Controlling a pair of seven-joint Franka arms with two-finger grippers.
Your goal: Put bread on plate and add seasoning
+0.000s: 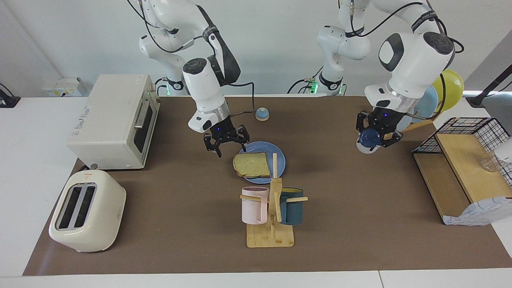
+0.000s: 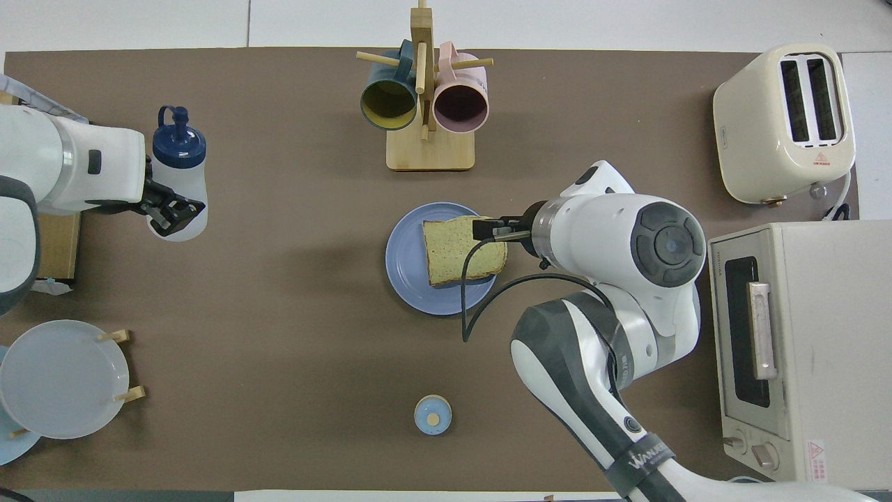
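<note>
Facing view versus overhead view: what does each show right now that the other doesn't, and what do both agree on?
Only the facing view shows air under the right gripper, its jaws open, clear of the bread, and the yellow plate in the rack.

Only the overhead view shows deep inside the mugs.

Both show the bread lying on the plate and the left gripper shut on the seasoning bottle, raised over the mat.

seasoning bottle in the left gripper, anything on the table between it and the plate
Nothing: in the overhead view only bare brown mat lies between the seasoning bottle and the plate.
</note>
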